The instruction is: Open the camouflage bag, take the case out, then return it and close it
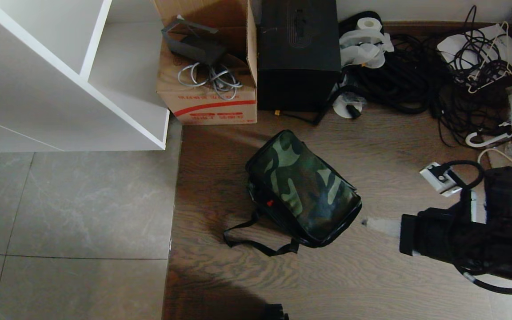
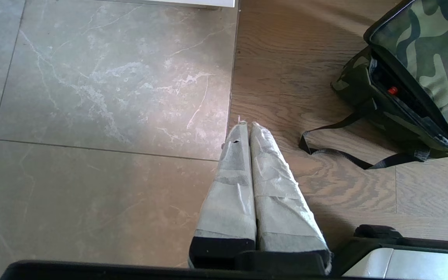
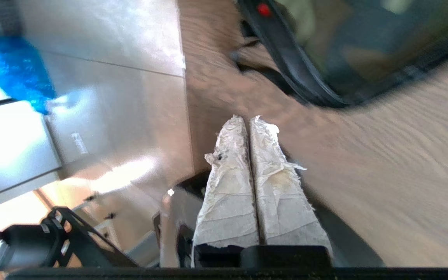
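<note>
The camouflage bag [image 1: 302, 186] lies on the wooden floor with its lid down; a small red spot [image 1: 269, 203] shows at its black zipper edge. Its black strap [image 1: 256, 242] trails toward me. The case is out of view. My right arm [image 1: 460, 235] hangs at the right, clear of the bag. In the right wrist view my right gripper [image 3: 247, 118] is shut on nothing, above the floor a short way from the bag [image 3: 364, 46]. My left gripper [image 2: 247, 124] is shut and empty too, parked over the seam between tile and wood, with the bag [image 2: 422, 50] off to its side.
A tall black box [image 1: 298, 53] and an open cardboard box [image 1: 207, 89] stand behind the bag. A white shelf unit [image 1: 60, 75] fills the far left. Tangled black cables [image 1: 416, 75] and a paper roll [image 1: 367, 26] crowd the far right. Grey tiles [image 1: 74, 209] lie on the left.
</note>
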Robot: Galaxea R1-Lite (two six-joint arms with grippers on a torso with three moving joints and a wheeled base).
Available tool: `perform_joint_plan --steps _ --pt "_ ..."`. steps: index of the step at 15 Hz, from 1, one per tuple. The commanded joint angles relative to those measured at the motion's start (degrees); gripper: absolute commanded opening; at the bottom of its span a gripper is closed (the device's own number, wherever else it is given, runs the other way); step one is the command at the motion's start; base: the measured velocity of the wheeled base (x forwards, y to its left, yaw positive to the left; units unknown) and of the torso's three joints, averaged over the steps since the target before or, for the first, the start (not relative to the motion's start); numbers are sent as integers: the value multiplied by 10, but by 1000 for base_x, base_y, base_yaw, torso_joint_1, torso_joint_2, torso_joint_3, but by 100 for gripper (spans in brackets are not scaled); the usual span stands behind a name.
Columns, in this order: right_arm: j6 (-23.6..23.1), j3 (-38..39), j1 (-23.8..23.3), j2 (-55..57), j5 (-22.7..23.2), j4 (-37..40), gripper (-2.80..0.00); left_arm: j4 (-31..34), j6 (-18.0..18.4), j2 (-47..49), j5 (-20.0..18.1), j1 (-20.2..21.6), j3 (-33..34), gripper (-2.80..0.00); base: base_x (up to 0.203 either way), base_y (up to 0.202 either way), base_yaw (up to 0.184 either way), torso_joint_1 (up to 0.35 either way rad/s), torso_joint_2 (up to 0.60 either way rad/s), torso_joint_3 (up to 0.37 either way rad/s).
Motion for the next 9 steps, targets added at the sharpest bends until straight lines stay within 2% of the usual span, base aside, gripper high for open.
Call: perform_joint_plan --steps 1,4,6,8,9 --pt "-16 26 -6 -182 -28 134 -280 0 0 0 0 0 4 -280 0 0 0 0 0 0" --pt "-97 49 -63 -396 -50 343 -280 0 0 0 0 0 5 -280 0 0 0 0 0 0" --pt "-161 79 -118 -532 -68 439 -280 0 0 0 0 0 4 -280 0 0 0 0 0 0" --pt "-216 129 -156 -625 -104 475 -280 0 0 0 0 -1 4 -280 0 0 0 0 0 0" --pt "-237 173 -170 -649 -129 457 -280 0 0 0 0 0 5 -280 0 0 0 0 0 0"
